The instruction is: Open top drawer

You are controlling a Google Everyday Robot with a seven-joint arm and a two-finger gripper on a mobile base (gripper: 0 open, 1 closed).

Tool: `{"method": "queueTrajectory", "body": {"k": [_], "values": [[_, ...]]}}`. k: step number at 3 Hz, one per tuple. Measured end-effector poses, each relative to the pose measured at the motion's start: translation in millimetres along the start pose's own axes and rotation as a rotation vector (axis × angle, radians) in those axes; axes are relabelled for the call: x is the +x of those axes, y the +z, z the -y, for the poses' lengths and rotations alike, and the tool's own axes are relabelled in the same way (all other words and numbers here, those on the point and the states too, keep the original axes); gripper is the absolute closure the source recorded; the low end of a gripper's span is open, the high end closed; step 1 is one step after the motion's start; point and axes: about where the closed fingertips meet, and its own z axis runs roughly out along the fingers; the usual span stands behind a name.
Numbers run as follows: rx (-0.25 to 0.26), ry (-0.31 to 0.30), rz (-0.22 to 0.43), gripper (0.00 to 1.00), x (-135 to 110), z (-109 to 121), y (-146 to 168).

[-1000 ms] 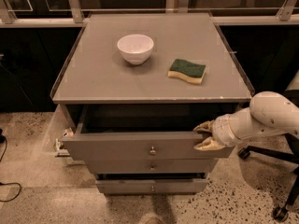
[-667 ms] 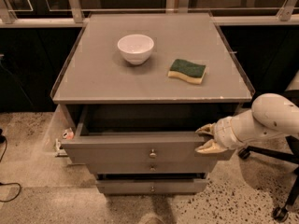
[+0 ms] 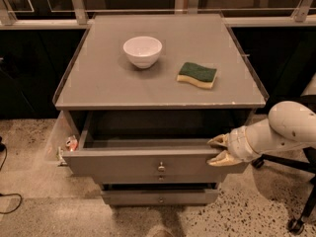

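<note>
Top drawer: pulled out from under the table, its wide grey front standing well forward of the table's front edge. I can see into the shallow grey interior; the back of it sits in shadow under the tabletop. Small round metal knob at the centre of the front, nothing touching it.

Pincer: at the right end of the drawer front, nowhere near the knob. It reads as spread, moderately wide. The upper fingertip sits at the top edge of the front, and the lower one lies against the front face below it. I cannot tell whether they press on the panel or merely rest against it. The white arm comes in from the right edge, roughly level with the drawer.

Below the top drawer: a narrower grey lower drawer with its own small knob.

On the table: a white bowl, upright, left of centre. A sponge, green side up over yellow, lies to its right. The two are apart.

Floor: speckled. A small red-and-white object lies by the table's left side; I cannot identify it. A chair caster shows at the lower right.
</note>
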Motion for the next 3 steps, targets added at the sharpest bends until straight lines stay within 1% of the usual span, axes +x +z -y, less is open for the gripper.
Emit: {"method": "queueTrajectory", "body": {"k": [1, 2, 3], "values": [[0.000, 0.000, 0.000, 0.81, 0.0, 0.0, 0.0], [0.000, 0.000, 0.000, 0.58, 0.0, 0.0, 0.1], [-0.009, 0.003, 0.016, 0.35, -1.7, 2.4, 1.8]]}}
